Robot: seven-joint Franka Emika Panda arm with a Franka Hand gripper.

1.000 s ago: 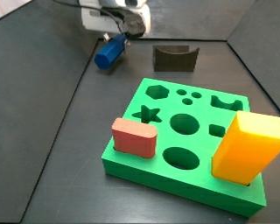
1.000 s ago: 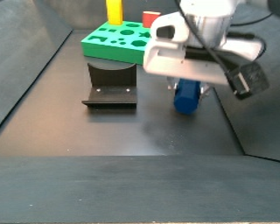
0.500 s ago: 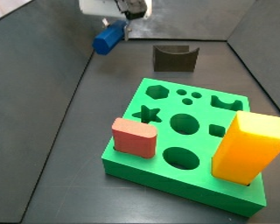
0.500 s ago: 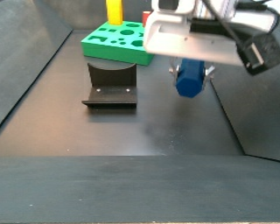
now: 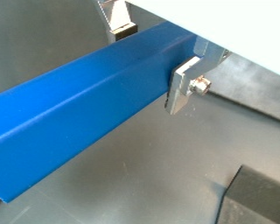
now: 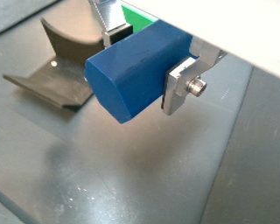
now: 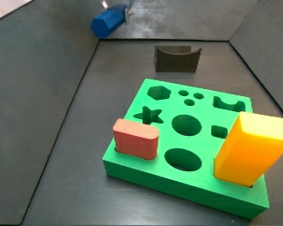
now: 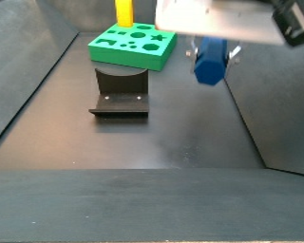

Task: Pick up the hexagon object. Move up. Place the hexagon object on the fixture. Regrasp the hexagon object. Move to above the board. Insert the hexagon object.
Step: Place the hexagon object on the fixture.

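We see the gripper point(image 6: 150, 54) high above the worktop point(image 8: 142, 161), its fingers point(image 6: 181, 84) closed on the two long sides of the hexagon object point(image 6: 139, 69). The one blue rod runs crosswise between the fingers point(image 5: 184, 83), its long axis lying close to level and sticking out well beyond them on one side in a wrist view point(image 5: 90, 102). In a side view the hexagon object point(image 8: 209, 59) hangs clear of the floor, its end face turned down toward the camera.

Compared with half a second ago, the rod point(image 7: 107, 18) sits higher in both side views and the arm has nearly left the picture.

We count one fixture point(image 8: 119, 95), standing well below the fingers and off to one side, one board point(image 7: 187, 132), one red block point(image 7: 137, 139) and one yellow block point(image 7: 249, 147).
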